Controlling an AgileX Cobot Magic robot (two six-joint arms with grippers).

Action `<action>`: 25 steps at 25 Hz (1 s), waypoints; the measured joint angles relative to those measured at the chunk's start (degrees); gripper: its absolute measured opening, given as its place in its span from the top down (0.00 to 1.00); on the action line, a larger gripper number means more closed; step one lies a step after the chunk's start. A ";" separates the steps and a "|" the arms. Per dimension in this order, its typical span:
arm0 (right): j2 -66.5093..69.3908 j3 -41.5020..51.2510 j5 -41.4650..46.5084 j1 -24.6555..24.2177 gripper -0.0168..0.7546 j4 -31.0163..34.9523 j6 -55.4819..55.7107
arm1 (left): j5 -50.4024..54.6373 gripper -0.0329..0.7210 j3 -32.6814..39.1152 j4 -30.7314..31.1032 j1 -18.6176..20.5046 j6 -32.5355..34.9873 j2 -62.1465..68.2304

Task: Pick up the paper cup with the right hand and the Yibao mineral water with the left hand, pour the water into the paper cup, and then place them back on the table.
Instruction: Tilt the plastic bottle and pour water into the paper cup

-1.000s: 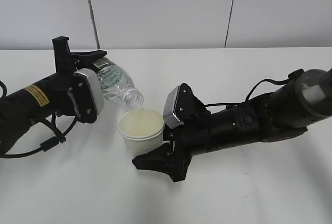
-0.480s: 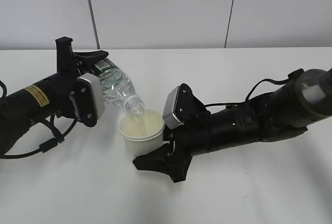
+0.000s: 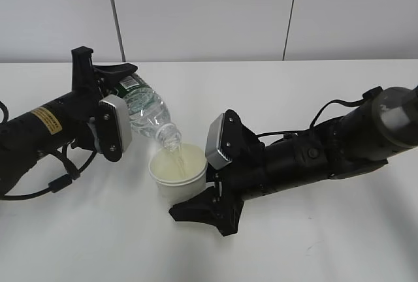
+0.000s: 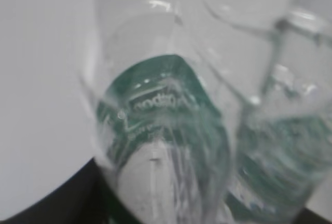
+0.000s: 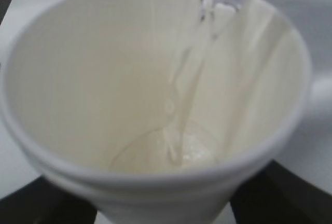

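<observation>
Bottle tipped further, now pouring; left pincer grips it, right pincer one cup.

plain white table, black cables on the robot's arms

a plain white table fills the foreground under even, soft light; behind it stands a pale grey panelled wall with thin dark vertical seams.
</observation>
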 joint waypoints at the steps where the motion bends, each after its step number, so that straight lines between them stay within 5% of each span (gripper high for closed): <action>1: 0.00 0.00 0.00 0.00 0.30 -0.43 0.00 | 0.00 0.45 0.00 0.00 0.00 0.05 0.00; 25: 0.00 0.00 1.19 0.00 0.30 -3.12 0.10 | -0.14 0.46 0.00 0.00 0.00 0.16 0.00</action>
